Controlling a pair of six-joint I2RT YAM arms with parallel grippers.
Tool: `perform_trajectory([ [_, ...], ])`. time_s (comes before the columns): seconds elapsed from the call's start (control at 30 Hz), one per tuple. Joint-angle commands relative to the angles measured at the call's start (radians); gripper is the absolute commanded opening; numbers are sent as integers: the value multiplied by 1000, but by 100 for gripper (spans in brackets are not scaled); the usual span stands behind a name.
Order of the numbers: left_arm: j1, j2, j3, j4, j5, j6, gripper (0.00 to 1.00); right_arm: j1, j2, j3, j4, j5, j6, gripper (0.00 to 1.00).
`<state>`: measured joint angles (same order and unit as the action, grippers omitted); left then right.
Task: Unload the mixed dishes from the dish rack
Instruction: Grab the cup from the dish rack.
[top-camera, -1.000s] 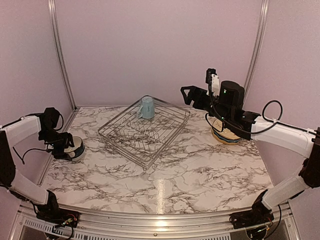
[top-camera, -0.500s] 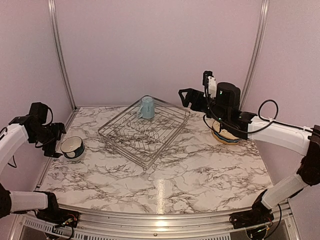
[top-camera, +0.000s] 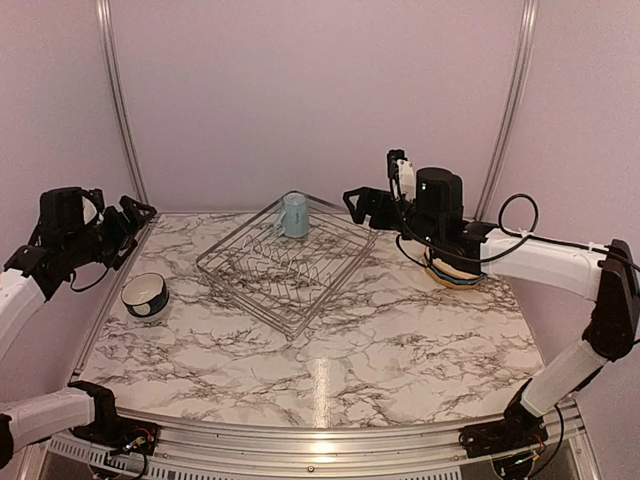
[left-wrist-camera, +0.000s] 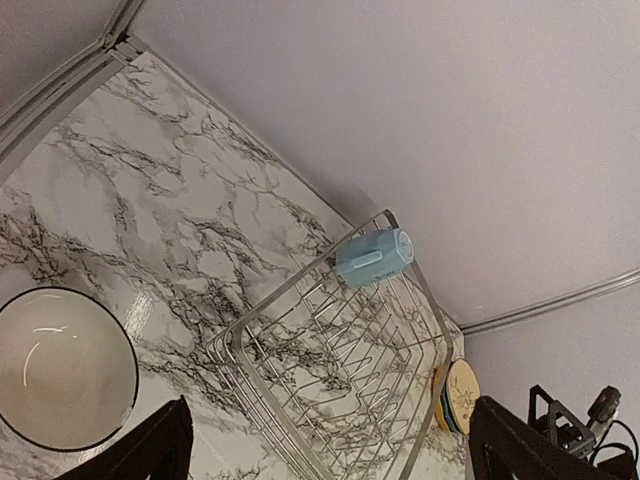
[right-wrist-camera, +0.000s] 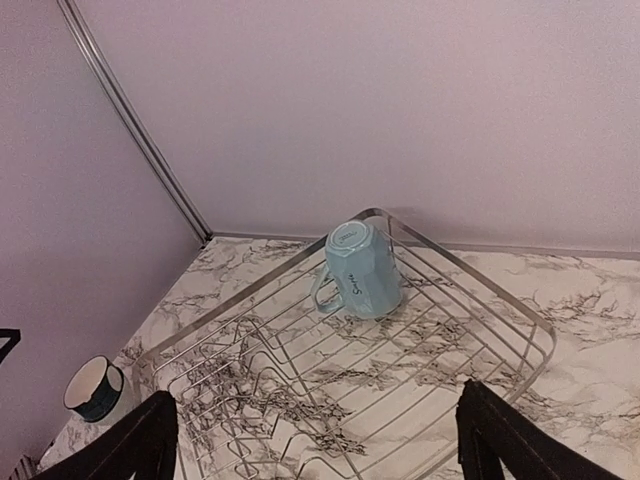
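**Now the right gripper faces the mug, the rack's only load**

The right gripper (top-camera: 360, 203) hangs with its fingers spread wide and nothing between them, just off the far right side of the dish rack (top-camera: 290, 262). In its wrist view the mug (right-wrist-camera: 358, 270) lies straight ahead and slightly below, centred between the two fingers (right-wrist-camera: 150, 440). The mug stands mouth down in the far corner of the rack, base up. Its long axis is near upright with a slight lean, and its handle points to the left of that view. No other dish shows among the tines. This arm is much the nearer. The left gripper (top-camera: 132, 218), also spread and empty, is raised near the left wall, well apart from the rack. The coming move looks like the left gripper swinging right toward the rack, its fingers the next to close.

The bowl (top-camera: 145, 296) stands on the table (top-camera: 400, 340) near the left edge, and the plates (top-camera: 455, 272) sit stacked under the right forearm.

A second ago the left gripper was low at the bowl. It has since lifted clear and left the bowl standing free. The right gripper has edged leftward toward the mug. Mug and rack have not shifted.
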<state>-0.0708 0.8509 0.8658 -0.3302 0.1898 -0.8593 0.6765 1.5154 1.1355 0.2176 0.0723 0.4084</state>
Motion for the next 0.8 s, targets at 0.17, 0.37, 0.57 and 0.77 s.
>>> perform_trajectory([
  [0.17,-279,347,262,-67,28,467,99,41,43,80,-58,-23,-47,94],
  [0.37,-338,515,379,-64,-81,594,99,46,34,75,-63,-18,-58,94],
  [0.57,-373,699,482,-10,-178,627,99,46,9,53,-70,1,-69,94],
  [0.77,-388,861,531,160,-213,690,99,46,-8,42,-79,11,-76,93],
])
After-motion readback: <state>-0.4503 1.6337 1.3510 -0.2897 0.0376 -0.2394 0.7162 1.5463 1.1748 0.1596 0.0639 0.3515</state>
